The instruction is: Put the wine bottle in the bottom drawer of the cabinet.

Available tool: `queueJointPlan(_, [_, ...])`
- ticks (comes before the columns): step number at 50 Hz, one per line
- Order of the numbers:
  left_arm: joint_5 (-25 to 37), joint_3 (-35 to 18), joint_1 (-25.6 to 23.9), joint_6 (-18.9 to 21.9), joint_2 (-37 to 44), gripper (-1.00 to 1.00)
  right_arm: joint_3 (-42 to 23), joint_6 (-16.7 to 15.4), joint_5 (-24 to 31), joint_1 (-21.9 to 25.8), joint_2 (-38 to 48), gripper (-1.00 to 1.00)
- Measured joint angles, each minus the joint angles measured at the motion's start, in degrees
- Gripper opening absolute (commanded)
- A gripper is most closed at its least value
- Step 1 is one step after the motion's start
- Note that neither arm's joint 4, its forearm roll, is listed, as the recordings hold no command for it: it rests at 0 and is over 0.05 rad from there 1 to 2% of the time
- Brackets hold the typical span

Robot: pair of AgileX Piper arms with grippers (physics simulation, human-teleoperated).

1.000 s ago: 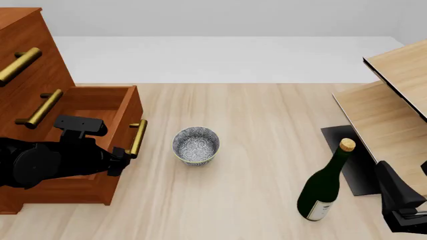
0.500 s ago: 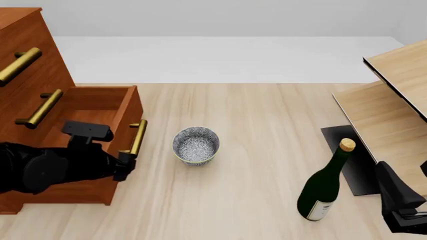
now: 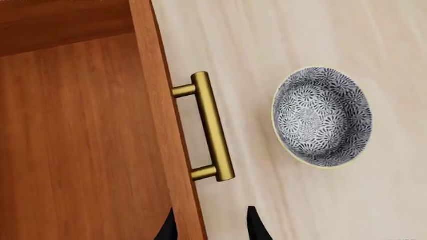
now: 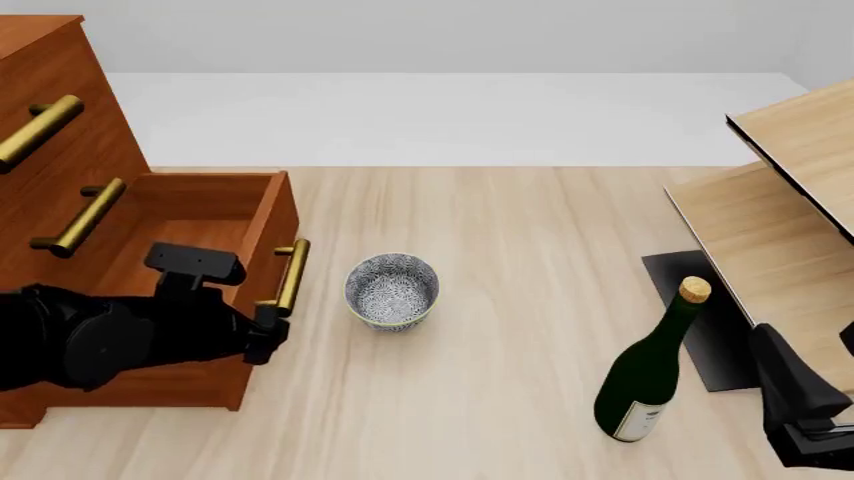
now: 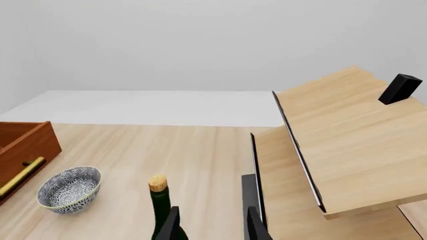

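Both left fingers (image 3: 167,231) straddle the bottom drawer (image 4: 260,235) front, apart; right fingers (image 5: 172,225) spread to the right of the wine bottle (image 4: 650,372).

Bottom drawer (image 4: 174,215): reddish-brown wood, satin; handle (image 3: 212,126) glossy brass. Worktop (image 4: 534,260): pale matt wood. Wine bottle (image 4: 650,375): glossy dark green glass, cork top. Bowl (image 4: 392,290): glazed, patterned.

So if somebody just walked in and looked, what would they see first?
Probably the tall green wine bottle with its cork, standing alone on the table near the right hand. Next, the big reddish cabinet on the left with its bottom drawer pulled open, the left hand straddling the drawer's front edge. Between them sits a little patterned bowl.
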Motion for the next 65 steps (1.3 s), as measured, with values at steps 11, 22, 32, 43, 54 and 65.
queueJointPlan(11, [0.29, -0.47, -1.4, -0.52, 0.22, 1.0, 0.0, 0.05, 0.15, 0.05, -0.09, 1.0])
queueJointPlan(22, [1.21, -0.82, -2.42, -0.95, -0.33, 1.0, 0.0, 0.11, 0.13, 0.21, -0.01, 1.0])
queueJointPlan(32, [2.72, -1.12, -2.62, -2.44, -1.14, 1.0, 0.0, 0.15, 0.01, 0.27, 0.12, 1.0])
queueJointPlan(43, [4.52, -1.24, -2.91, -3.7, -2.65, 1.0, -0.02, 0.13, 0.0, 0.19, 0.06, 1.0])
queueJointPlan(54, [10.06, -3.33, -2.87, -0.52, -9.46, 1.0, -0.03, 0.0, -0.15, -0.13, 0.08, 1.0])
queueJointPlan(65, [16.97, -8.67, -3.71, 3.17, -17.54, 1.0, -0.08, -0.19, -0.23, -0.62, -0.1, 1.0])
